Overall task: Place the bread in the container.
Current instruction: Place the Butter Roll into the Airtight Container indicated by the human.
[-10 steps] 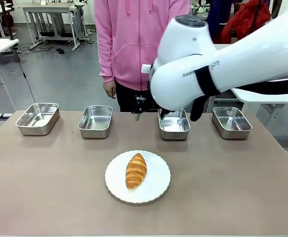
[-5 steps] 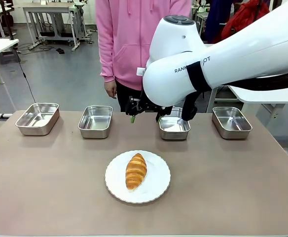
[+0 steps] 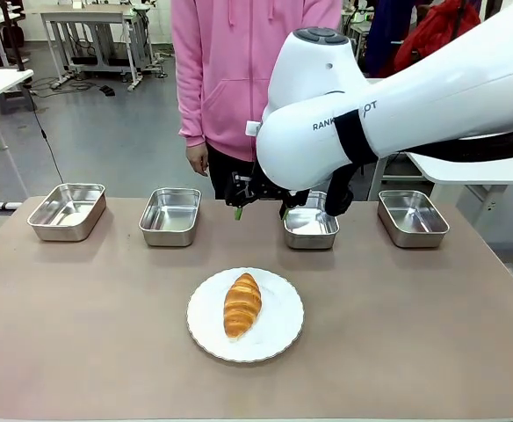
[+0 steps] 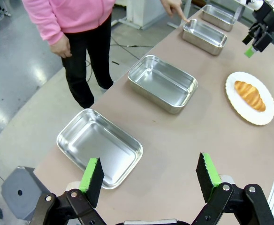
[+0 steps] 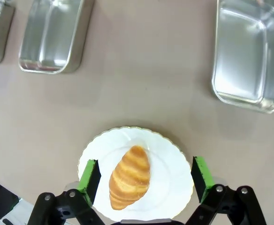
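Tabletop, lower centre of front frame: bread (image 3: 242,304) lies on white plate (image 3: 285,309). Looks light, soft, flaky; I'd pinch gently across the thick middle. Right gripper (image 5: 145,174) hovers above, jaws wide, empty. Left gripper (image 4: 148,176) wide too, empty. Container (image 3: 310,237) sits beyond plate, upper right.

The way down to the bread (image 5: 130,177) between the right gripper's (image 5: 145,174) spread fingers (image 5: 90,178) is free. The plate (image 5: 179,159) rim lies just inside the right pad only. Beyond the fingertips, bare table (image 5: 141,79) runs between a pan (image 5: 52,35) off one finger and a second pan (image 5: 247,56) off the other. A person's hand (image 4: 174,6) points at the second pan's rim.
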### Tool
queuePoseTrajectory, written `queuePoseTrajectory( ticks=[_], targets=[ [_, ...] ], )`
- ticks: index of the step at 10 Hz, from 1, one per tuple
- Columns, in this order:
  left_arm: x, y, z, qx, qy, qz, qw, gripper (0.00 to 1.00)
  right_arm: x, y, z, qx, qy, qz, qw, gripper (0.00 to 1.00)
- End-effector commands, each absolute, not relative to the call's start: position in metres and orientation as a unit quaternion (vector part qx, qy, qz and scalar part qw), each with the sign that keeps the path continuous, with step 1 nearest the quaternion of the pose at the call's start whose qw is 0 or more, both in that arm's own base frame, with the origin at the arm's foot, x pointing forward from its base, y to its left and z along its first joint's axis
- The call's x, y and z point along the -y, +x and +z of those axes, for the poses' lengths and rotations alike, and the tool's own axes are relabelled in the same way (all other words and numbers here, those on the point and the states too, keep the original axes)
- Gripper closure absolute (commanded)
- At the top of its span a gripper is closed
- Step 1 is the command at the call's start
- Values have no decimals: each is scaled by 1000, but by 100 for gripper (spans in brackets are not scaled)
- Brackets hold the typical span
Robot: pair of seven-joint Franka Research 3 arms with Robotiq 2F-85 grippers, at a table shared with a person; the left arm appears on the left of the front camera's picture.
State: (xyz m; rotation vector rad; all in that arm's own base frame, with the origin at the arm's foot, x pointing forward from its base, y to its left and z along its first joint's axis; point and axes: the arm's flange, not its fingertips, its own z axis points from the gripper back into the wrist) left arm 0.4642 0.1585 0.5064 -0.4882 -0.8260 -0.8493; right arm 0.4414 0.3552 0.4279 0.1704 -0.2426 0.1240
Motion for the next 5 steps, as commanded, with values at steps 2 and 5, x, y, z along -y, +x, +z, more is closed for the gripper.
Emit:
queuePoseTrajectory(
  ticks=[2, 5],
  targets=[
    [-158, 463, 508, 387, -226, -398, 801, 0, -376, 410, 405, 109, 78, -21, 991, 0],
    [-158, 463, 508, 387, -226, -398, 801, 0, -390, 389, 380, 90, 87, -80, 989, 0]
  ],
)
